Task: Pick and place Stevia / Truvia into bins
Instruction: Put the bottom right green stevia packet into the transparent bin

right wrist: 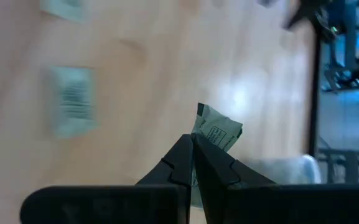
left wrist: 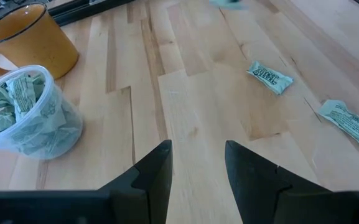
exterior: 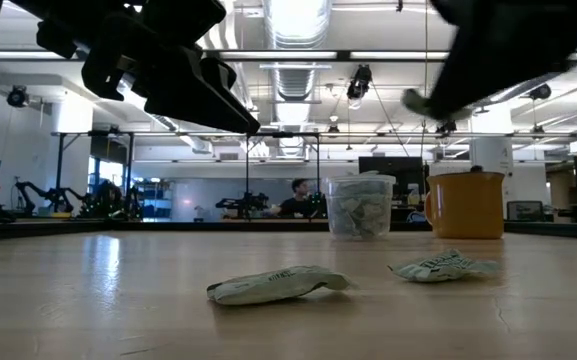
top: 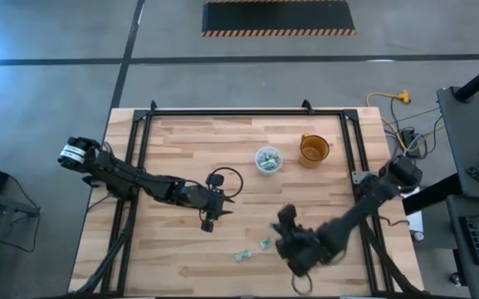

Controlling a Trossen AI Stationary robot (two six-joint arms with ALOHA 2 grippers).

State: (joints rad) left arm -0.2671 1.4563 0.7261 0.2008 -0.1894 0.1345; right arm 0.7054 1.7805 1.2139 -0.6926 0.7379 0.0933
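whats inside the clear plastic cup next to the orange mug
The clear cup holds a heap of pale green and white sachets, crumpled together. How many cannot be counted, since the upper ones cover those beneath. The orange mug's inside looks empty.

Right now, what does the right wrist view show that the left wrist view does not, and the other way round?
Only the right wrist view: the right gripper shut on a sachet, lifted off the wood.
Only the left wrist view: the orange mug, and the open left gripper holding nothing.
Both: the clear cup, and the wooden table with two loose sachets lying on it.
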